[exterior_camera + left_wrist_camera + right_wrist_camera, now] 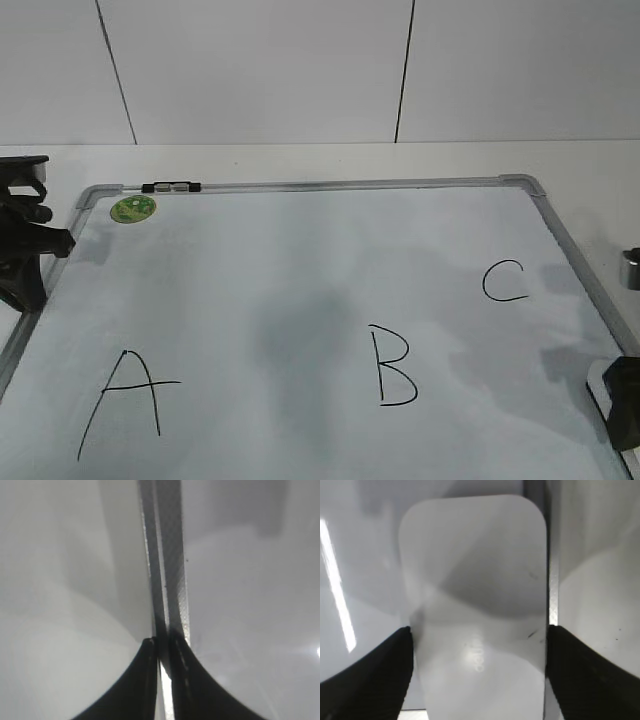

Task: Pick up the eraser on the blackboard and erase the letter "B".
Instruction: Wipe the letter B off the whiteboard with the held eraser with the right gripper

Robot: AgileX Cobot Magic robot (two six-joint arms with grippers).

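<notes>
The letter "B" (394,366) is untouched on the blackboard (300,260). The right gripper (479,645) straddles the eraser (475,595), whether clamped I cannot tell; the left gripper (161,642) is closed, empty

From my remote seat I see a pale wall (260,70) filling the top of the exterior view. It is made of large, smooth, off-white panels, and two thin dark seams (404,70) run down it, both leaning slightly. Below the wall lies a white tabletop (590,165), meeting the wall in a straight horizontal line. The light is soft and even, coming from above; it casts blurred grey shadows on the flat surfaces. In the right wrist view a bright streak of reflected light (337,585) runs slantwise on the left.
</notes>
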